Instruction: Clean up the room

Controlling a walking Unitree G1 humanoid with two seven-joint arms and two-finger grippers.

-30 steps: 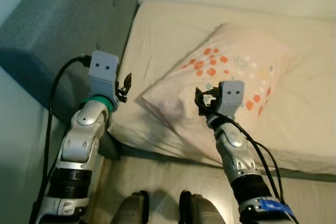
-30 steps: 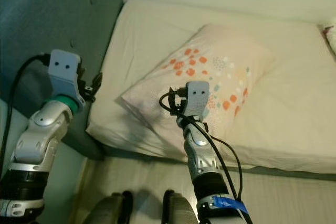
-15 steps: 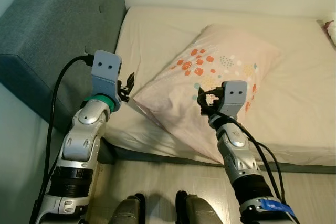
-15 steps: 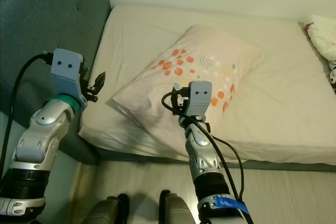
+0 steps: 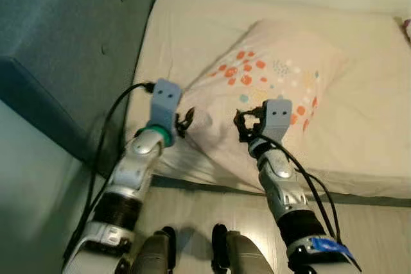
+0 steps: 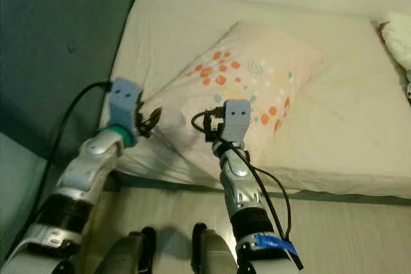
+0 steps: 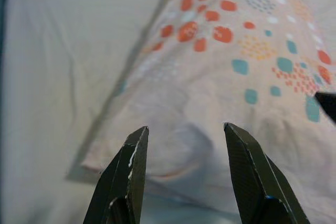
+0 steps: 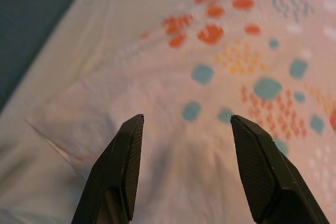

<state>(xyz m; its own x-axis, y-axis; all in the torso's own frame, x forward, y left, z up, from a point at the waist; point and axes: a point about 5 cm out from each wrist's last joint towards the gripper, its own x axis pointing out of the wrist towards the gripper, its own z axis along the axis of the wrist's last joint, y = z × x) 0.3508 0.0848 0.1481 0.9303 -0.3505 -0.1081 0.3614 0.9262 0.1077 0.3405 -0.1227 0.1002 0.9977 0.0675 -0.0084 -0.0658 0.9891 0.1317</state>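
Above the pillow's near edge, the left gripper [image 7: 181,174] and right gripper [image 8: 184,169] hover with fingers spread, grasping nothing. The pillow [image 5: 270,94] lies askew on the bed [image 5: 192,24]; each should pinch fabric deeply before lifting.

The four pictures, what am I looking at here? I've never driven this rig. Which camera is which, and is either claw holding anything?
The two wide pictures come from the robot's head, looking down at its silver arms and a bed. A pillow with orange and teal dots lies on it. The two close pictures come from the wrists, looking along each claw's black fingers. The left gripper is open at the pillow's near corner. The right gripper is open over the pillow's middle. Neither holds anything.
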